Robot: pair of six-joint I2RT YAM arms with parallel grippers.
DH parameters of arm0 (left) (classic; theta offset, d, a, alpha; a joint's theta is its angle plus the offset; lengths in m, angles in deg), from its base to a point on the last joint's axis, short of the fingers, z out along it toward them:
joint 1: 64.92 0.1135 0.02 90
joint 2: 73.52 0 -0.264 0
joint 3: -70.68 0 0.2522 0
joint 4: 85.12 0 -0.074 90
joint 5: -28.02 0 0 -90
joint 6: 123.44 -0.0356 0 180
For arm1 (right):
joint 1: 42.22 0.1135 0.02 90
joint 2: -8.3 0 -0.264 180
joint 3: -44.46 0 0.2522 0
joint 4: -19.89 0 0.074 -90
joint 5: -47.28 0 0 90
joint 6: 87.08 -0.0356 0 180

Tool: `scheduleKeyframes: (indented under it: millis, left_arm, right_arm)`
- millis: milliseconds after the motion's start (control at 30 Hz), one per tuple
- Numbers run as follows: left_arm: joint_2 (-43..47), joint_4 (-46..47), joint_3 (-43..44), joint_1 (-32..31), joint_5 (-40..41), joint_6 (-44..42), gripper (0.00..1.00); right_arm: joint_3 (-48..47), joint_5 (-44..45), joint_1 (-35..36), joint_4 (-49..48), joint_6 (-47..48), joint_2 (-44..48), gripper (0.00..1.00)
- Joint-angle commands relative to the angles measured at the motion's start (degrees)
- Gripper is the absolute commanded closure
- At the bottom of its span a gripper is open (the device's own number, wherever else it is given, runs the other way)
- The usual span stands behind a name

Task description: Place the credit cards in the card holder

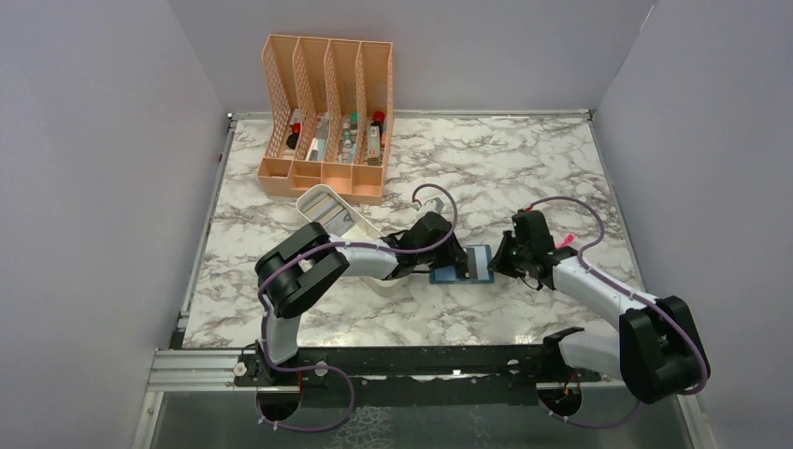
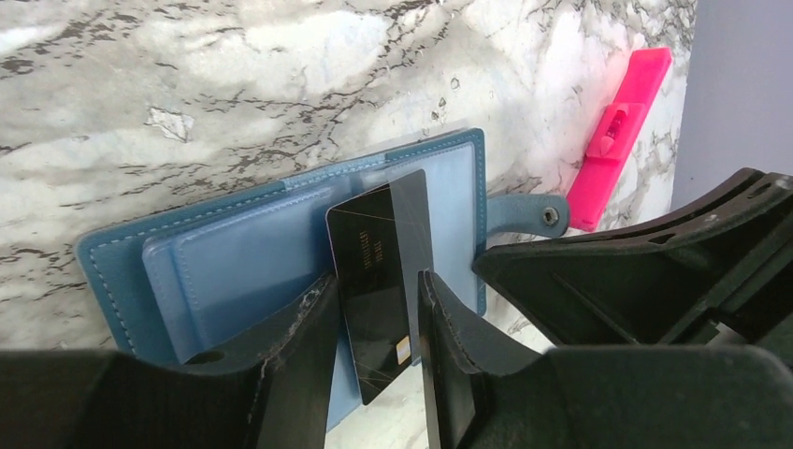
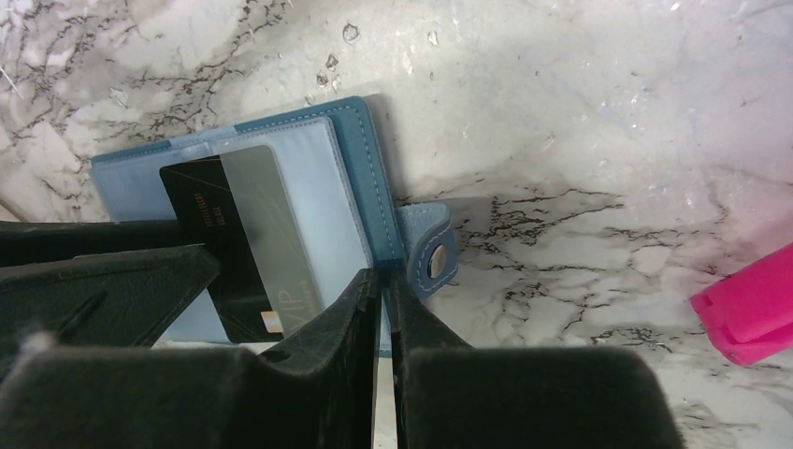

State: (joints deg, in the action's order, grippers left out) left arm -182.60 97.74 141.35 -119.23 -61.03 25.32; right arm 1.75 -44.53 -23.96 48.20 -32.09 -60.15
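Observation:
The teal-blue card holder (image 1: 449,275) lies open on the marble table between both grippers. It also shows in the left wrist view (image 2: 234,253) and the right wrist view (image 3: 351,159). A black credit card (image 2: 374,281) with a gold chip and "VIP" lettering (image 3: 234,243) lies on its inner side, its right side under a clear slot and its left side sticking out. My left gripper (image 2: 377,276) is part open, one finger on each side of the card. My right gripper (image 3: 384,273) is shut on the holder's edge beside the snap strap (image 3: 432,253).
A pink plastic piece (image 2: 617,131) lies just right of the holder, also seen from the right wrist (image 3: 748,309). A white oblong tray (image 1: 310,198) sits behind my left arm. The peach mesh organizer (image 1: 327,112) with small bottles stands at the back left. Grey walls enclose the table.

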Motion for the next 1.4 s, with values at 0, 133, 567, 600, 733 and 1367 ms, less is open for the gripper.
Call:
scheduleKeyframes:
  millis: [0,133,567,600,733,1367]
  left_arm:
    - [0.1,-2.4,2.3,-1.3,1.0,-1.5,0.61]
    - [-0.9,-2.6,3.6,-2.2,0.9,-1.4,0.61]
    - [-3.6,-5.1,8.2,-3.1,2.0,-4.9,0.6]
    - [-3.9,-5.2,8.5,-3.1,1.9,-5.5,0.61]
    - [-4.7,-6.1,10.4,-3.3,1.6,-8.5,0.6]
    - [-3.6,-6.7,9.9,-3.6,2.5,-10.4,0.6]
  right_arm:
    - [1.6,-2.0,-0.1,-1.0,-0.8,0.1,0.86]
    - [2.3,-3.0,-0.1,-1.7,-1.1,-0.1,0.86]
    - [2.2,-3.7,0.0,-1.7,-1.5,0.7,0.86]
    - [2.3,-3.6,-0.1,-1.7,-1.5,0.7,0.86]
    - [2.1,-3.3,-0.1,-1.5,-1.1,0.4,0.86]
    - [-3.1,6.9,0.0,5.3,-0.6,4.9,0.86]
